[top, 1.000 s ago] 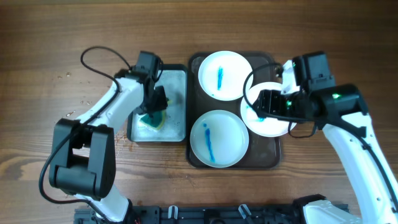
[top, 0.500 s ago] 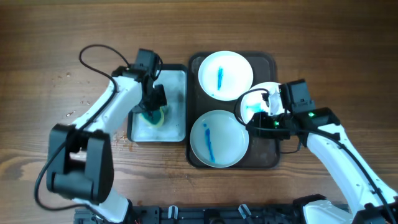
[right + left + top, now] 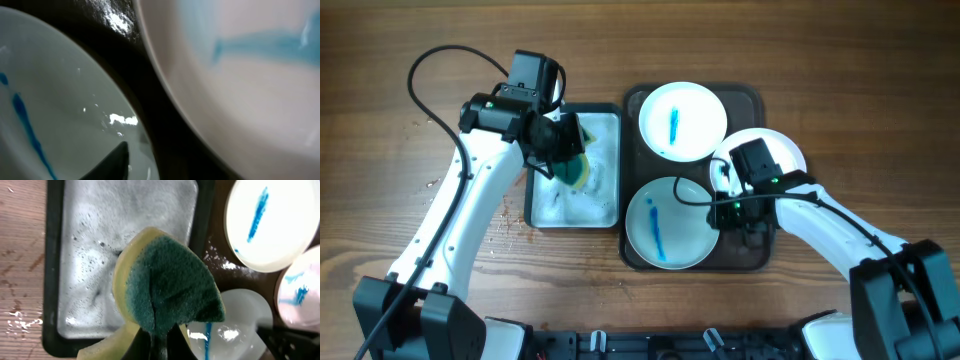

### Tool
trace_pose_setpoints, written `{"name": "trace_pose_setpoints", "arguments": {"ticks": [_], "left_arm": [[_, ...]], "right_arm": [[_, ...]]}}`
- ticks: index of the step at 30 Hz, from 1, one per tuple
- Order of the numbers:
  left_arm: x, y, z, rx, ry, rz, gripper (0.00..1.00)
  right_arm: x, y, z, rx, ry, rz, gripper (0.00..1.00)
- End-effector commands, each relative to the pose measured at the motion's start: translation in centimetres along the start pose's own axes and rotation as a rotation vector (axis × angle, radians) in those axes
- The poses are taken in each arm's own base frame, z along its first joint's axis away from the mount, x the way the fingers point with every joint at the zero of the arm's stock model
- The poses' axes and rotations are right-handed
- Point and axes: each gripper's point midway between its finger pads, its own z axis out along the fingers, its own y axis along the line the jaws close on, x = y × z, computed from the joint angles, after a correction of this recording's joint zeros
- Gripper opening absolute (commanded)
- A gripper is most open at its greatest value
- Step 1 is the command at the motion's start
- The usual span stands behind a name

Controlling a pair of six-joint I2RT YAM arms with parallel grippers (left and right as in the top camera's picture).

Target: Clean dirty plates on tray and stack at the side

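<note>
**Item: plate-cleaning station, mid-task**

- Left end effector (image 3: pixel 564 155): clamped on a sponge (image 3: pixel 167 285), green scouring face towards the wrist camera and yellow backing behind. It is held lifted over the wash tray (image 3: pixel 600 195), probably so that suds drip back into the tray rather than onto the table (image 3: pixel 410 260).
- Wash tray: foam-coated, left of the table's centre. Its right rim is just beside the brown tray (image 3: pixel 745 255).
- Brown tray: centre-right, carrying three plates, each with a blue streak, none yet cleaned by the look of them.
  - Far plate (image 3: pixel 682 120): towards the far edge, uncovered.
  - Near plate (image 3: pixel 665 225): towards the near edge.
  - Right-hand plate (image 3: pixel 780 155): overhangs the tray's right rim and is partly under the right arm.
- Right end effector (image 3: pixel 728 205): low over the gap between the near and right-hand plates. One dark fingertip shows above the near plate's rim. It is partly open; whether it is closing cannot be told. Judged to be positioning to steady or lift a plate for scrubbing.
- Droplets (image 3: pixel 505 215): on the table left of the wash tray.
- Open room: bare wood runs along the left and right edges and both far corners. The right edge looks the likelier side for stacking. The sponge's way to the plates is short — only the two adjoining tray rims to cross.
</note>
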Motion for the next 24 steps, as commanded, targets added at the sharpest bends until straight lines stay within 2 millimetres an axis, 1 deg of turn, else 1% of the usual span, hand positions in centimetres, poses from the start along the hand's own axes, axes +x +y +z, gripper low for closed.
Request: {"name": "trace_pose_setpoints", "arguments": {"ticks": [1,3,6,10,12,16,18,20,22,24], "left_arm": [[0.6,-1.9,-0.4,0.067,0.016,0.033,0.04],[1.1,-2.9,0.0,0.087,0.032,0.053,0.04],[2.2,-5.4,1.2,0.151,0.077,0.077,0.04],[4.0,-8.5,5.0,0.174,0.133,0.047,0.04],[5.5,-10.2,7.6,0.185,0.178,0.033,0.04],[8.4,-12.9,11.4,0.219,0.285,0.002,0.04],[9.8,-13.6,13.2,0.206,0.331,-0.027,0.04],[11.1,-13.6,15.1,0.172,0.371,-0.055,0.04],[12.0,-13.4,16.5,0.148,0.396,-0.059,0.04],[12.2,-12.7,17.5,0.108,0.394,-0.059,0.04]], "right_arm": [[1.2,-1.7,2.5,0.064,0.065,0.038,0.11],[0.8,-1.7,2.6,0.066,0.046,0.057,0.05],[0.4,-2.0,2.5,0.084,0.023,0.105,0.04],[0.1,-2.7,2.4,0.126,0.003,0.136,0.04],[0.1,-2.8,2.4,0.129,0.002,0.136,0.04],[0.1,-2.8,2.4,0.129,0.002,0.136,0.05],[0.1,-2.8,2.4,0.129,0.002,0.136,0.04],[0.1,-2.8,2.4,0.129,0.003,0.135,0.04],[0.1,-2.8,2.4,0.129,0.003,0.136,0.04],[0.1,-2.8,2.4,0.129,0.002,0.136,0.04]]}}
